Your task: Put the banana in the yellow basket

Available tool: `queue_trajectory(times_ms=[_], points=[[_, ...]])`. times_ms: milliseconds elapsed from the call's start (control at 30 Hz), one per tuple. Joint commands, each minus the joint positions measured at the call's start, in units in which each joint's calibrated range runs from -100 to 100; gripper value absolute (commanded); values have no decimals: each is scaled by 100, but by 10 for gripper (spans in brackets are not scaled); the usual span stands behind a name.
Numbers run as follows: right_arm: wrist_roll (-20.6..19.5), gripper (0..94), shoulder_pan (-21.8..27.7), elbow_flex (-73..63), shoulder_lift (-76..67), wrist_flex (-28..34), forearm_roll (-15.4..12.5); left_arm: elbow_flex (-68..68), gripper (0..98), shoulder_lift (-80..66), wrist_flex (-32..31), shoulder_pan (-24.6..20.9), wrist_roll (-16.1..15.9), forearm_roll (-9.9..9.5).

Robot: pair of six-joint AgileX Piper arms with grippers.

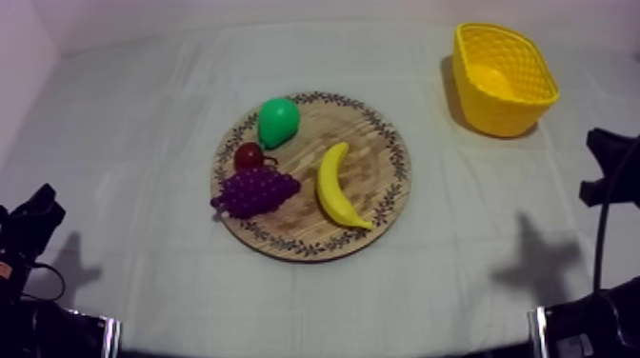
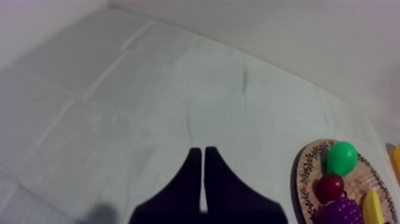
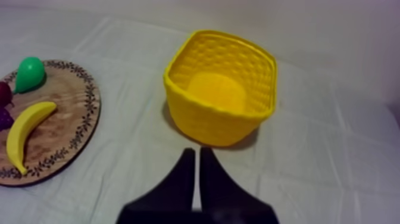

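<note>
1. Nearest me, the left gripper hangs over bare cloth, its fingers pressed together on nothing.
2. The right gripper hangs just short of the yellow basket, fingers likewise together.
3. Mid-table, the banana lies on the right half of the wooden board, just beside the grapes.
4. Behind the grapes sit the small red fruit, then the pear.
5. Farthest off, at the right, the basket stands upright, well apart from the board.

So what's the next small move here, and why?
Probably open the right hand and reach toward the banana: it lies untouched on the right half of the board, the basket is on that side too, and that hand is shut.
</note>
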Motion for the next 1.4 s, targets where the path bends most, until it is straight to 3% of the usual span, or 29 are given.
queue_trajectory(times_ms=[0, 333, 633, 1067, 1367], points=[[5, 3, -27, -634, 250, 159, -20, -1, 1, -5, 0, 2, 0, 3], [20, 3, -407, -2579, 1197, 1418, -164, -1, 1, -5, 0, 2, 1, 3], [-49, 6, -951, -3538, 2063, 1932, -110, -1, 1, -5, 0, 2, -1, 3], [-693, 4, -2043, -5003, 3476, 3184, 282, -1, 1, -5, 0, 2, -1, 3], [-1439, 3, -2784, -5739, 4464, 3731, 543, -1, 1, -5, 0, 2, 0, 3]])
